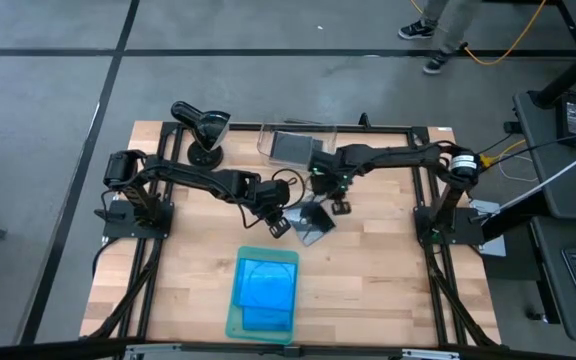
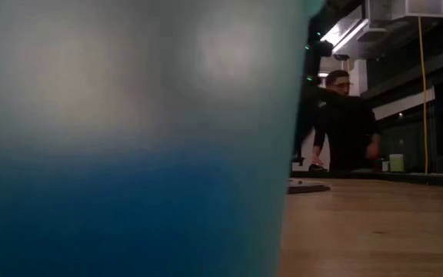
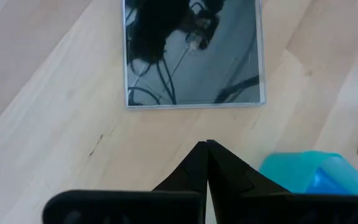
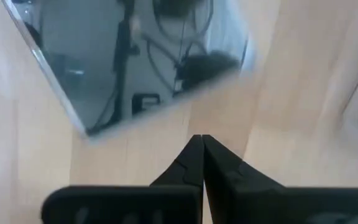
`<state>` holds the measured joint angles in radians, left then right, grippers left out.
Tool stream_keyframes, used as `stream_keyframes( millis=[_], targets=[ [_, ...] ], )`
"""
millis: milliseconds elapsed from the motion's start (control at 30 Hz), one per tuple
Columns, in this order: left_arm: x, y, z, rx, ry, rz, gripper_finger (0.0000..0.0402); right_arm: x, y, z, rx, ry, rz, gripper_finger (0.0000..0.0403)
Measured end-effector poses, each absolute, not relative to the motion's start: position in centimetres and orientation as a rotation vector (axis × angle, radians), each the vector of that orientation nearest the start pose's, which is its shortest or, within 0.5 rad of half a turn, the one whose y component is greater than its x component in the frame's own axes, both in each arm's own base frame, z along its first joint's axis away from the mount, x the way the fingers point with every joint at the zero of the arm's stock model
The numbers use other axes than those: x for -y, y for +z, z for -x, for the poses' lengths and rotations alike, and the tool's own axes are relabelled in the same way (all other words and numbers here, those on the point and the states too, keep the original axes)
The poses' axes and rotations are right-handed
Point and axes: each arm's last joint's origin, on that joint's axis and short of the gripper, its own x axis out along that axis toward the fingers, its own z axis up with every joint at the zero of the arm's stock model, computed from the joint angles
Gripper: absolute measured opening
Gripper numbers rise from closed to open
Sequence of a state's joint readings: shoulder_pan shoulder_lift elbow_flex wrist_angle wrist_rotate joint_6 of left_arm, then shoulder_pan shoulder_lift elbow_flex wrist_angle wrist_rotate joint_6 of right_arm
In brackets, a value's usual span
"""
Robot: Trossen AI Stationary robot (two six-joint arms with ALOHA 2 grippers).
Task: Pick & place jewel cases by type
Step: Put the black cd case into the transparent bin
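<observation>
A dark grey jewel case lies flat on the wooden table near its middle, and its shiny face mirrors cables. It shows in the left wrist view and the right wrist view. My left gripper is shut and hangs just left of the case, above the table, its fingertips short of the case's edge. My right gripper is shut too, above the table at the case's far right. Blue jewel cases lie in the pale green tray. Another grey case lies in the clear bin.
The tray sits at the table's near edge, and its corner shows by my left gripper. The clear bin stands at the far edge, a black desk lamp to its left. The tray's wall fills the low view; a person stands beyond the table.
</observation>
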<state>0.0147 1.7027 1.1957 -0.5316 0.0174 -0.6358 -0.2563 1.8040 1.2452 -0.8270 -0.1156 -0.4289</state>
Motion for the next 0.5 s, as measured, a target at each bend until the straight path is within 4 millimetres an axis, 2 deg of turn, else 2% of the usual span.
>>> stream_keyframes(
  millis=[133, 267, 367, 500],
  targets=[
    [-0.5, 21.5, -34.7, -1.009, 0.318, 0.565, 0.0003, 7.4, 16.8, -29.4, -1.453, 0.146, -0.002, 0.0012],
    [-0.6, 21.5, -34.7, -1.006, 0.322, 0.526, 0.0001, 6.0, 15.4, -26.9, -1.438, 0.108, -0.048, 0.0015],
    [-0.8, 21.5, -34.7, -1.008, 0.312, 0.500, 0.0002, 5.2, 14.9, -26.0, -1.407, 0.093, -0.060, 0.0008],
    [-1.3, 21.5, -34.6, -1.010, 0.304, 0.483, 0.0003, 4.6, 14.4, -26.1, -1.369, 0.094, -0.109, 0.0005]
  ],
)
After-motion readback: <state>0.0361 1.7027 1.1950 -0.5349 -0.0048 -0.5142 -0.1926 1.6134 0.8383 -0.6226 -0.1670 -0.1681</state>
